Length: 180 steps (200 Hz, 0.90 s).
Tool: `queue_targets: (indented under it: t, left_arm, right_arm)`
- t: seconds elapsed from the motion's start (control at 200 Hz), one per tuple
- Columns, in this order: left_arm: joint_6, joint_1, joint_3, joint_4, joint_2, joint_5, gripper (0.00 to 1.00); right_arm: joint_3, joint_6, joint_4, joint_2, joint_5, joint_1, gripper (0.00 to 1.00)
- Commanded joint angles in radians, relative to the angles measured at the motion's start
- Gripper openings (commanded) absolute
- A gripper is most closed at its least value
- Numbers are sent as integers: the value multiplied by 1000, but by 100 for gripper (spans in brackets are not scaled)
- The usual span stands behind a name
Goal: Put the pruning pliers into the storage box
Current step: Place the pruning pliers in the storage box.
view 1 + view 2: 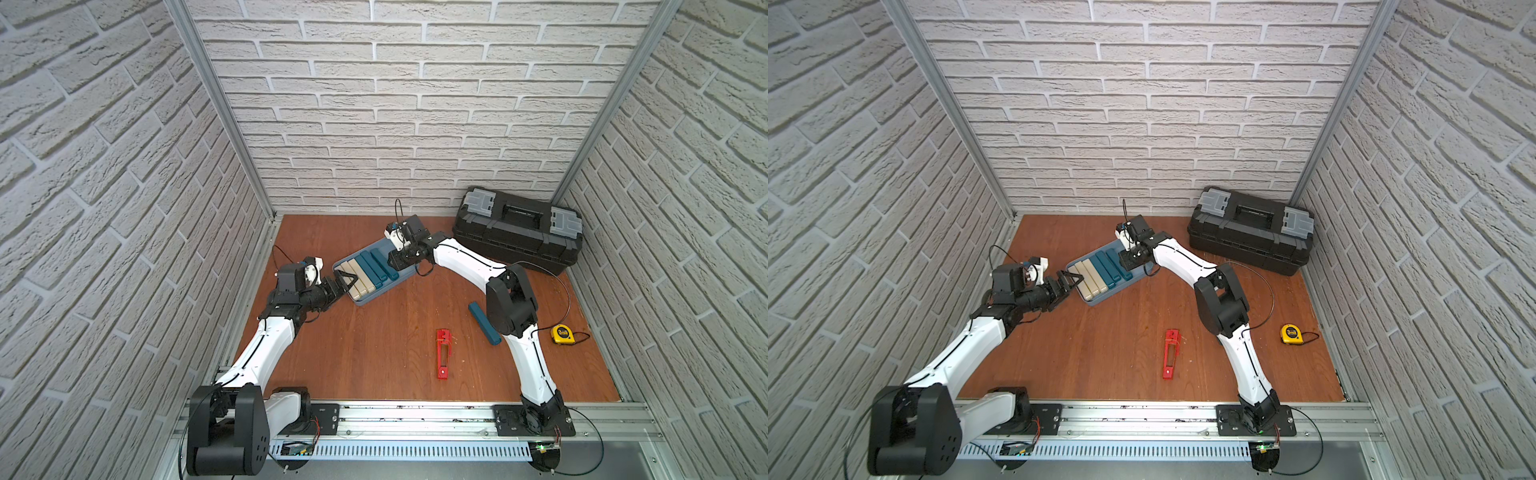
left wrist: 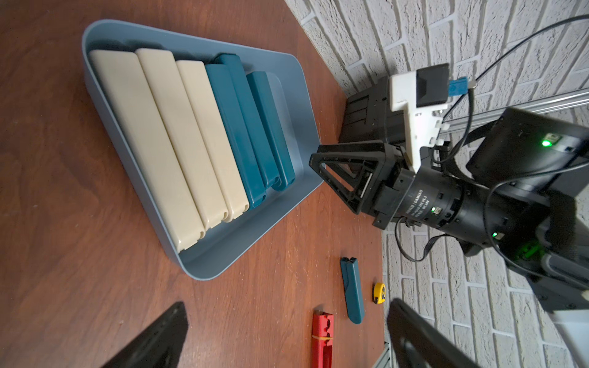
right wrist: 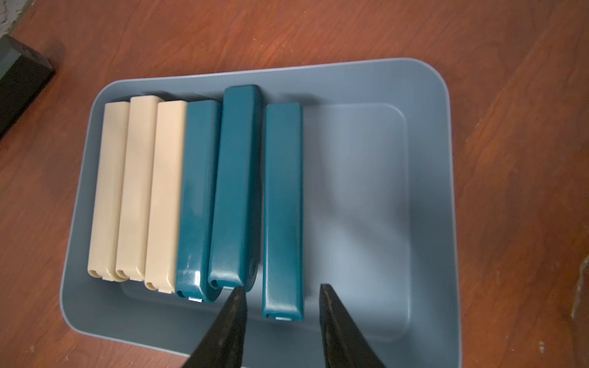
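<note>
The storage box (image 1: 365,302) (image 1: 1096,302) (image 3: 360,191) sits at the back middle of the wooden table. In it lie three beige pruning pliers (image 3: 137,191) and three teal ones (image 3: 282,207) side by side; the middle teal one rests tilted on its neighbour. My right gripper (image 1: 391,261) (image 1: 1126,264) (image 3: 280,286) is closing over the box's right end, its fingers either side of the outermost teal bar's end with gaps. My left gripper (image 1: 348,279) (image 1: 1070,279) (image 2: 287,302) stands wide open and empty at the box's left end. Another teal one (image 1: 484,324) (image 2: 352,290) and a red one (image 1: 443,353) (image 1: 1171,353) lie on the table.
A big black toolbox (image 1: 517,230) (image 1: 1250,230) stands at the back right corner. A yellow tape measure (image 1: 560,333) (image 1: 1291,333) lies near the right wall. Brick walls close in three sides, and the right arm's elbow (image 1: 511,303) hangs over the loose teal bar.
</note>
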Motion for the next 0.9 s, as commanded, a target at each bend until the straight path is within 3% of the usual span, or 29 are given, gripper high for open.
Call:
queue_targets:
  t: [0.0,0.075,0.34,0.895]
  left_arm:
    - [3,-5,5,-14,-30,-9,98]
    - [-12,-5,5,-18,-42,-11,98]
    - [-26,-8,-26,-42,-87,-37,98]
    - [-26,-5,-5,-10,-19,-34,98]
  right_arm:
    - [35,-9,22,27,46,-4,26]
    - [72,-9,11,60,55,-3,22]
    - [162,-17,-15,153,61,-6,24]
    - [202,-26,-30,206,62,-10,25]
